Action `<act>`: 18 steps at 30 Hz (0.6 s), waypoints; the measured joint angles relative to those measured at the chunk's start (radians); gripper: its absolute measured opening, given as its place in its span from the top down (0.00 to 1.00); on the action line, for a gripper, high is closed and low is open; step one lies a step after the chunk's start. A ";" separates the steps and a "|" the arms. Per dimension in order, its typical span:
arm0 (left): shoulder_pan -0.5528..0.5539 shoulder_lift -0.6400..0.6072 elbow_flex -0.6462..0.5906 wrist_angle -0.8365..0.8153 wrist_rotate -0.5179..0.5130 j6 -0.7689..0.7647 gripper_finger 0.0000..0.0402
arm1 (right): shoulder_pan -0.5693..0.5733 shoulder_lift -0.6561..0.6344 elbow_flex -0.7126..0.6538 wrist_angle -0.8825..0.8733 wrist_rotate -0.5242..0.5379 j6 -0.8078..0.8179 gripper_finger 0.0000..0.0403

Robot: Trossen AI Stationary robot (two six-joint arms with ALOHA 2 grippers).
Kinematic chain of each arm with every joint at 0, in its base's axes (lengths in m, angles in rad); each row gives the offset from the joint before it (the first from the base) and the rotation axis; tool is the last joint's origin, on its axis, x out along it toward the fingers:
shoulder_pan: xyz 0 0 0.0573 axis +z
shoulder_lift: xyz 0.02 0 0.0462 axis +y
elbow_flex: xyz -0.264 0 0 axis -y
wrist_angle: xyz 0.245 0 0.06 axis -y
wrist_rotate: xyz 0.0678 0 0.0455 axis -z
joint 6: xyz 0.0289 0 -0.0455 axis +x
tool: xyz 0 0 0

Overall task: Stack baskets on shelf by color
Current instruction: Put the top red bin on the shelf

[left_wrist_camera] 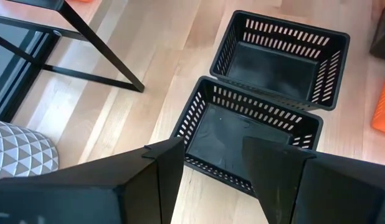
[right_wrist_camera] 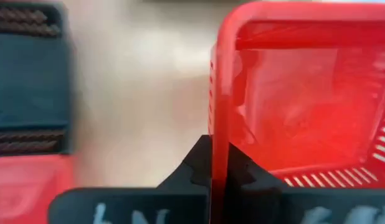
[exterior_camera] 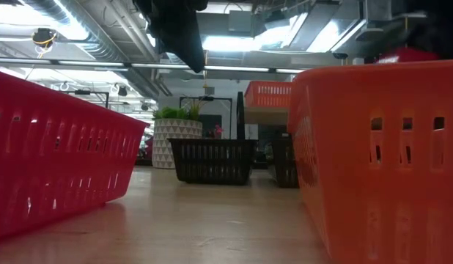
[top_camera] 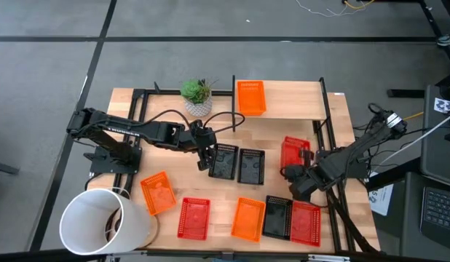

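Note:
My left gripper (top_camera: 205, 154) hangs open just above the near rim of a black basket (left_wrist_camera: 242, 134), which stands on the table beside a second black basket (left_wrist_camera: 281, 59). Neither finger touches it. My right gripper (top_camera: 296, 175) is shut on a red basket (top_camera: 295, 151) near the table's right side. One orange basket (top_camera: 250, 97) rests on the wooden shelf (top_camera: 290, 100) at the far edge. Several more baskets stand along the near edge: orange (top_camera: 158, 193), red (top_camera: 194, 217), orange (top_camera: 247, 218), black (top_camera: 278, 216) and red (top_camera: 306, 222). My right gripper holds the red basket by the rim of one wall (right_wrist_camera: 218, 127) at its near end. It pinches the wall with one finger (right_wrist_camera: 242, 171) inside the basket and one outside. The fingers come from the table's near right. The basket (exterior_camera: 406, 55) shows high above the table.
A white patterned plant pot (top_camera: 197, 102) stands beside the shelf's left end. A big white bucket (top_camera: 101, 222) lies at the near left corner. The shelf's thin black uprights (top_camera: 322, 94) rise at the far right. In the low view, red (exterior_camera: 58, 169) and orange (exterior_camera: 380, 161) baskets fill the foreground.

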 joint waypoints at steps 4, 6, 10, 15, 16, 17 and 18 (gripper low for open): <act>0.000 0.000 0.000 0.000 0.000 0.000 0.61 | -0.015 0.000 0.094 -0.162 0.197 -0.075 1.00; 0.000 0.000 0.000 0.000 0.000 0.000 0.61 | -0.040 -0.003 0.132 -0.249 0.271 -0.088 1.00; 0.000 0.000 0.000 0.000 0.000 0.000 0.61 | -0.138 -0.031 0.188 -0.328 0.351 -0.157 1.00; 0.000 0.000 -0.005 0.004 0.000 0.000 0.61 | -0.341 -0.122 0.203 -0.330 0.333 -0.372 1.00; 0.000 0.000 -0.010 0.006 0.000 0.000 0.61 | -0.389 -0.143 0.202 -0.334 0.316 -0.410 1.00; 0.000 0.000 -0.016 0.006 0.000 0.000 0.61 | -0.436 -0.167 0.202 -0.333 0.294 -0.454 1.00; 0.000 0.000 -0.023 0.003 0.000 0.000 0.61 | -0.483 -0.190 0.202 -0.333 0.256 -0.501 1.00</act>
